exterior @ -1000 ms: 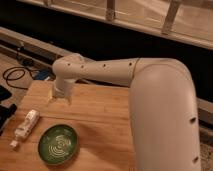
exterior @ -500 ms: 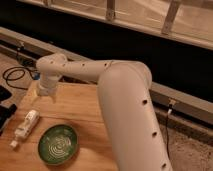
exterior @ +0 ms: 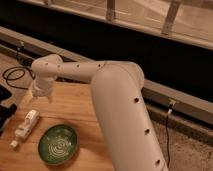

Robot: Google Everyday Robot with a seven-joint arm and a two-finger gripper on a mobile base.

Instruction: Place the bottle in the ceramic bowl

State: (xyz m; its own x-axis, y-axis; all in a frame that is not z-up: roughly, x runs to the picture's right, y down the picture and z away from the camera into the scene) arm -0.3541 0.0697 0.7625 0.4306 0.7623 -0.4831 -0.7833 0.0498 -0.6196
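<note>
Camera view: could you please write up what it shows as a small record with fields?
gripper: two-finger gripper, open, holding nothing, over the far left of the wooden table
bottle: small slim white plastic bottle, lying on the table, left of the bowl, not touching it
bowl: round dark green ceramic bowl with white swirl lines, empty
task state: bottle not yet in bowl

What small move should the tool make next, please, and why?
Probably lower the open tool toward the small slim white plastic bottle: it lies ungrasped on the wooden table, beside the round dark green ceramic bowl, and the tool hovers apart from it, holding nothing.
</note>
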